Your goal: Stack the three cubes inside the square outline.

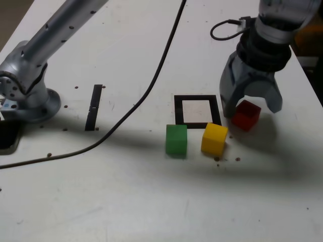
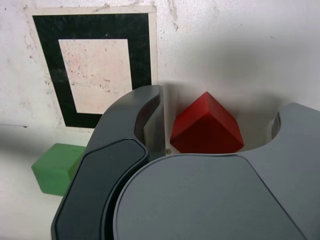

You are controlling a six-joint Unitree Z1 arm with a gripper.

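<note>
The red cube (image 1: 246, 115) rests on the white table just off the square outline (image 1: 177, 112), on the exterior view's right. My gripper (image 1: 251, 108) is open and straddles this cube, one finger on each side, neither visibly touching it. The yellow cube (image 1: 214, 138) and green cube (image 1: 176, 139) sit side by side in front of the outline. In the wrist view the red cube (image 2: 207, 129) lies corner-on between the fingers (image 2: 147, 122), with the black tape square outline (image 2: 140, 55) and the green cube (image 2: 54, 167) beside it. The yellow cube is hidden there.
A black cable (image 1: 151, 85) runs across the table from the back to the exterior view's left edge. A straight black tape strip (image 1: 94, 107) lies left of the outline. The arm's base (image 1: 28, 96) stands at the far left.
</note>
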